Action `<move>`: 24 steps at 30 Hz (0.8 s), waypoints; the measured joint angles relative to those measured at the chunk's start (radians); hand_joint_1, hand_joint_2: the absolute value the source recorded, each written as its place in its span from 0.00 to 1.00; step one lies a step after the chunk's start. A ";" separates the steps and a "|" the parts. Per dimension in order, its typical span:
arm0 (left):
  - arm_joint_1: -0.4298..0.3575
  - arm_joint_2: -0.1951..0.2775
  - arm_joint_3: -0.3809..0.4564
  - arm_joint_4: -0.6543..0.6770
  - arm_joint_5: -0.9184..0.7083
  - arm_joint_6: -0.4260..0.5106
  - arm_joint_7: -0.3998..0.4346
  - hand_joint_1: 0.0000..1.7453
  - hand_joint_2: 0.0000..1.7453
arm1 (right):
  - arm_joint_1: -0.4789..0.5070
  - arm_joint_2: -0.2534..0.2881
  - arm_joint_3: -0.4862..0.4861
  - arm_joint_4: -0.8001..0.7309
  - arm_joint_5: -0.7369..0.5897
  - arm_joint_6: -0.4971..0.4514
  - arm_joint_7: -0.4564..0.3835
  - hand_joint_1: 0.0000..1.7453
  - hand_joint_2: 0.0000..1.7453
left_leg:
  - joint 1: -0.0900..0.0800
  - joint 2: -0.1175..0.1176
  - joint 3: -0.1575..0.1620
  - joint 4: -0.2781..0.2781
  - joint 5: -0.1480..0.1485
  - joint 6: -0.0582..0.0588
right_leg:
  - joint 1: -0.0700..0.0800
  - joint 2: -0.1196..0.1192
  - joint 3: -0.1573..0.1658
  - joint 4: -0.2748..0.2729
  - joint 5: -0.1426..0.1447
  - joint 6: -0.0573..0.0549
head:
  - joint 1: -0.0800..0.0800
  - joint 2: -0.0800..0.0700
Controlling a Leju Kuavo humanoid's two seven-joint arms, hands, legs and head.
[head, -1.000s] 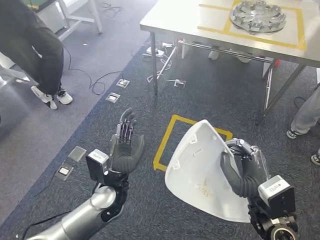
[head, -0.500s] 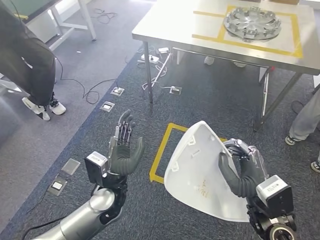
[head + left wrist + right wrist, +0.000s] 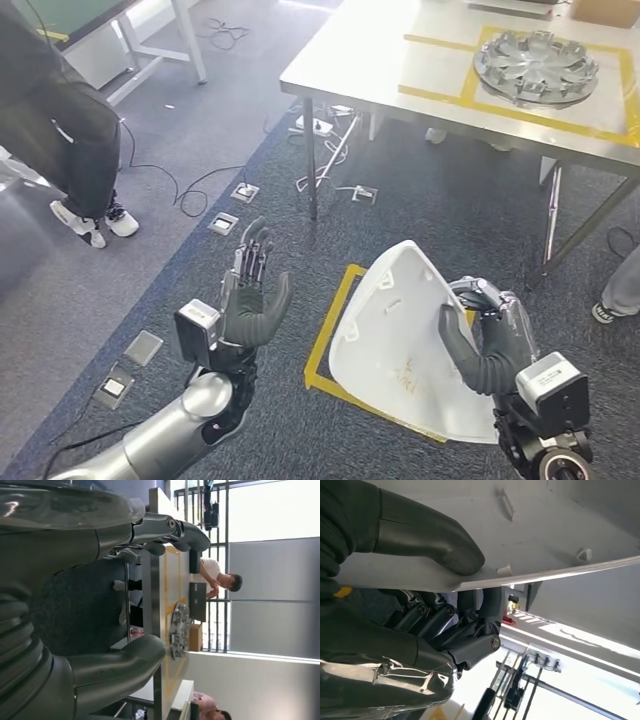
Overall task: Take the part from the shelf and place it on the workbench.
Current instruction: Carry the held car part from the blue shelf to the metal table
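While standing over dark carpet [image 3: 423, 200] w/ lighter grey floor [image 3: 60, 300] off to left, facing steel workbench [image 3: 362, 60] ahead, yellow-taped square on top holding a silver wheel cover [image 3: 537, 68]. Lying betw. robot and bench: open carpet, yellow tape square [image 3: 328, 340], floor sockets, cables by bench leg. Person's dark trousers and sneakers [image 3: 94, 222] showing far left, another shoe at right edge. Gripping white part [image 3: 400, 340] w/ right hand [image 3: 490, 335], thumb pressing inner face, fingers wrapping its edge, part tilting low over tape square. Holding left hand [image 3: 253, 295] palm-inward, fingers apart, nothing in it.
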 joint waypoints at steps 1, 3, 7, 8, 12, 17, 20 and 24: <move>0.000 0.000 0.000 0.000 0.000 0.000 0.000 0.00 1.00 | -0.001 0.000 0.000 0.000 0.000 0.000 0.000 1.00 1.00 | 0.000 -0.002 0.007 0.003 -0.006 -0.006 | 0.004 0.001 0.006 -0.012 0.013 -0.005 | 0.000 0.000; -0.002 0.000 0.000 -0.002 -0.001 0.001 0.000 0.00 1.00 | -0.006 0.002 -0.001 -0.001 0.000 0.001 -0.001 1.00 1.00 | 0.004 -0.002 0.010 0.018 -0.007 -0.015 | 0.005 0.001 0.027 -0.018 0.007 -0.015 | 0.000 0.000; -0.004 0.001 0.000 -0.005 -0.003 0.001 0.000 0.00 1.00 | -0.010 0.005 -0.001 -0.001 0.000 0.001 -0.002 1.00 1.00 | 0.010 0.005 -0.125 0.227 -0.036 -0.037 | -0.002 0.002 0.071 -0.037 -0.015 -0.031 | -0.011 0.000; -0.004 0.001 0.000 -0.005 -0.004 0.000 0.000 0.00 1.00 | -0.010 0.006 0.000 -0.001 0.000 0.001 -0.002 1.00 1.00 | 0.012 0.006 -0.173 0.279 -0.066 -0.042 | -0.002 0.002 0.081 -0.038 -0.025 -0.031 | -0.013 0.000; -0.003 0.003 0.000 -0.005 -0.004 0.000 0.000 0.00 1.00 | -0.010 0.006 0.000 0.001 0.000 0.000 -0.002 1.00 1.00 | 0.018 0.009 -0.234 0.213 -0.056 -0.046 | -0.004 0.005 0.143 -0.038 -0.076 -0.025 | -0.018 0.000; -0.004 0.004 -0.001 -0.003 -0.003 -0.001 0.006 0.00 1.00 | -0.010 0.007 0.000 0.005 0.002 -0.002 -0.002 1.00 1.00 | 0.013 0.012 -0.211 0.021 0.151 -0.015 | 0.003 0.011 0.185 -0.021 -0.132 0.001 | -0.018 0.000; -0.009 0.003 -0.001 -0.003 -0.004 -0.002 0.006 0.00 1.00 | -0.011 0.007 -0.001 0.005 0.003 -0.004 -0.004 1.00 1.00 | 0.015 0.011 -0.177 0.016 0.140 0.008 | 0.000 0.005 0.167 0.048 -0.144 0.014 | -0.014 0.000; -0.011 0.002 -0.001 -0.003 -0.004 -0.003 0.007 0.00 1.00 | -0.007 0.007 -0.001 0.005 0.004 -0.006 -0.003 1.00 1.00 | 0.014 0.010 -0.134 0.014 0.103 0.018 | -0.002 0.000 0.027 0.259 -0.244 0.023 | -0.010 0.000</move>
